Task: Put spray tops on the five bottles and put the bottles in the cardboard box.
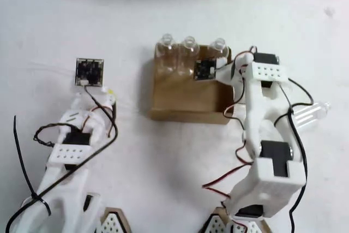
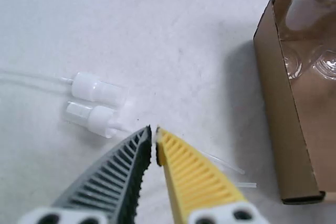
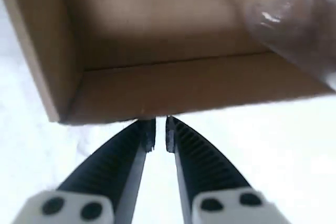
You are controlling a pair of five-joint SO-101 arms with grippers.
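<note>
The cardboard box point(image 1: 185, 94) sits mid-table with three clear bottles, uncapped, standing along its far side point(image 1: 166, 50) point(image 1: 189, 49) point(image 1: 218, 49). A fourth clear bottle point(image 1: 310, 114) lies on the table to the right of the right arm point(image 1: 262, 113). My right gripper point(image 3: 159, 132) is shut and empty, its tips just outside the box wall point(image 3: 173, 85), with a bottle point(image 3: 299, 22) close by. My left gripper point(image 2: 154, 139) is shut with nothing in it, hovering over the cloth just short of two white spray tops point(image 2: 97, 88) point(image 2: 90, 118) lying side by side.
A white cloth point(image 1: 125, 20) covers the table. Thin clear dip tubes point(image 2: 226, 164) lie between the left gripper and the box point(image 2: 286, 124). The right arm's wrist and cables hang over the box's right edge.
</note>
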